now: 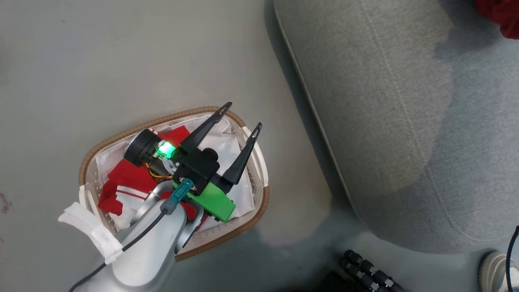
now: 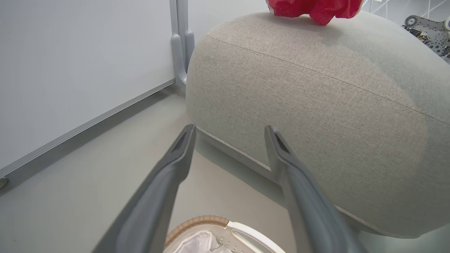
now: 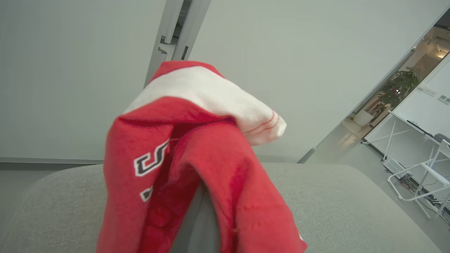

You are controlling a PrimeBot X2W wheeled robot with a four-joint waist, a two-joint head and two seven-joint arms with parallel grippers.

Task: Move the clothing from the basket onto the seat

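A red garment with white stripes [image 1: 129,178] lies in the white basket [image 1: 243,227], partly hidden by my left arm. My left gripper [image 1: 242,116] hangs open and empty over the basket's far end, its fingertips [image 2: 190,130] pointing at the side of the grey seat [image 2: 316,105]. The basket's brown rim [image 2: 200,222] shows just below them. A second red and white garment [image 3: 197,140] is draped over my right gripper, which is shut on it above the seat [image 3: 334,196]; one grey finger [image 3: 195,228] shows under the cloth. That garment [image 1: 500,16] shows at the seat's far corner.
The basket stands on grey floor just left of the seat [image 1: 385,101]. Black cable connectors [image 1: 367,269] and a white rounded object [image 1: 496,269] lie by the seat's near corner. A white wall panel with a grey post [image 2: 181,42] stands behind. White frames [image 3: 418,175] stand far right.
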